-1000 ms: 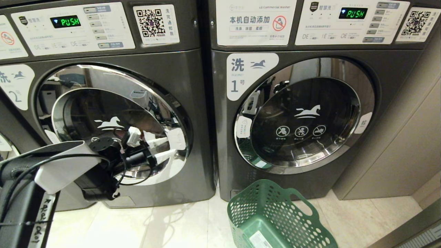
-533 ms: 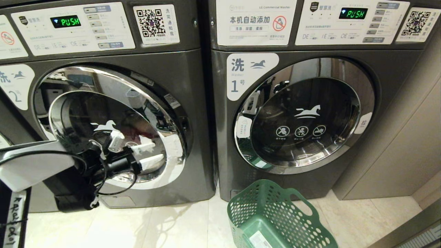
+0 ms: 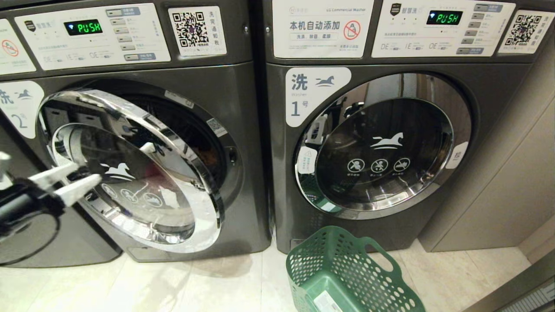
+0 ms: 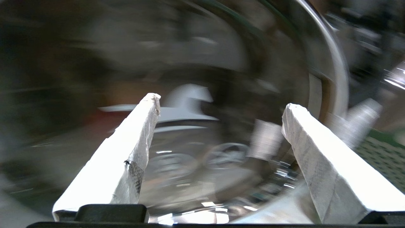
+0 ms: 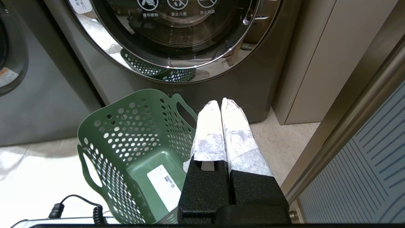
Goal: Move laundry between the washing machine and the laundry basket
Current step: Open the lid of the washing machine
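A: Far left first?
B: Left gripper (image 3: 71, 184), white-padded fingers (image 4: 126, 164) spread wide, nothing between them, pointing rightward at the glass of the door.

A: And just right of that claw?
B: Dark grey front-loading washing machine (image 3: 208, 86) with the white "2" label, its chrome-ringed round glass door (image 3: 130, 173) swung partway out on the claw's side, free edge standing away from the cabinet. Behind the door, further right of the claw, dark drum opening (image 3: 195, 138) showing.

A: Laundry?
B: Only a faint red-pink patch (image 3: 154, 171) seen through the door glass, right of the fingertips; too blurred to call cloth or reflection.

A: Further right?
B: Like grey machine marked "1" (image 3: 498, 86), well apart from the left claw, door shut. Below and in front of it, green perforated plastic laundry basket (image 3: 347, 273) with cut-out handles, on the pale floor (image 3: 217, 286), white sticker on its bottom, otherwise holding nothing.

A: Right side?
B: Right gripper (image 5: 221, 104), padded fingers pressed together, grasping nothing, hanging just beside the basket's rim (image 5: 139, 95), above the floor.
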`<state>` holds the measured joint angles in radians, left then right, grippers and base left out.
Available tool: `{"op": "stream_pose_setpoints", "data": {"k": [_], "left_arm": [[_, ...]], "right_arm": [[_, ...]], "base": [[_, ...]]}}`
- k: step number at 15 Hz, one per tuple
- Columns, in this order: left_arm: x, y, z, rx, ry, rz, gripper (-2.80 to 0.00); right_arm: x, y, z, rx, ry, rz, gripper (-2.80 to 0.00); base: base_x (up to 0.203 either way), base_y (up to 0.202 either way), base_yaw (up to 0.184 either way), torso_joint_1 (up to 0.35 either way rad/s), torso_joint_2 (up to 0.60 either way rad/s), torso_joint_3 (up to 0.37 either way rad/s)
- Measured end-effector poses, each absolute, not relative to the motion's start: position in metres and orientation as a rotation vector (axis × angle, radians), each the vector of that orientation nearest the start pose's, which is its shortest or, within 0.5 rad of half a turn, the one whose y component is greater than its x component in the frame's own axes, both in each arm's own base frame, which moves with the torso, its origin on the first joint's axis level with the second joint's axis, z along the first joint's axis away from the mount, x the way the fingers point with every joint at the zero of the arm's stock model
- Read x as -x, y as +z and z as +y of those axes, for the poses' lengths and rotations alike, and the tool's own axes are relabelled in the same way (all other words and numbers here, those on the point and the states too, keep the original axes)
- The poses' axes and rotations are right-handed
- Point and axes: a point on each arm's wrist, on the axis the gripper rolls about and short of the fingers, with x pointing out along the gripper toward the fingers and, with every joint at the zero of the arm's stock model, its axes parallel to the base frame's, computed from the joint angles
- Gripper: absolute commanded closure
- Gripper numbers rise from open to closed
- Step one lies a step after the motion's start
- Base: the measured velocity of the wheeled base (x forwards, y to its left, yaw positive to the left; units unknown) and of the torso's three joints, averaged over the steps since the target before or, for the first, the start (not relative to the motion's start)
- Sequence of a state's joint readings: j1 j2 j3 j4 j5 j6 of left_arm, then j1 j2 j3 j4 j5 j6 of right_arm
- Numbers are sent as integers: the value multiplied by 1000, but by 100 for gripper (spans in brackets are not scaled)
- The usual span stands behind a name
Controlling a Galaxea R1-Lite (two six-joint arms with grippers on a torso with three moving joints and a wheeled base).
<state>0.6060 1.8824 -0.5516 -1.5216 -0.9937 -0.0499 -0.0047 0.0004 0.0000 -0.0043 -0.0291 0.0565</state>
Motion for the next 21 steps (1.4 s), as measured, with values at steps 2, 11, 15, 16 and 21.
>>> {"op": "stream_pose_setpoints", "data": {"k": [2,11,15,16,21], "left_arm": [[-198,188,180,-109,-172,-184,-280],[-60,332,73,-161,106,-549,-280],[-38,355,27,-186,48,-579,-280],[-35,358,22,-175,53,-569,-280],[-31,356,10,-125,125,-381,0]], "right_arm": [[23,76,-1,-57,-34,-5,0],[23,76,-1,-56,-34,-5,0],[23,76,-1,-57,-34,-5,0],[23,76,-1,-57,-33,-5,0],[23,76,-1,-57,-33,-5,0]], "base": [[0,0,0,0,0,0],[0,0,0,0,0,0],[0,0,0,0,0,0],[0,0,0,0,0,0],[0,0,0,0,0,0]]}}
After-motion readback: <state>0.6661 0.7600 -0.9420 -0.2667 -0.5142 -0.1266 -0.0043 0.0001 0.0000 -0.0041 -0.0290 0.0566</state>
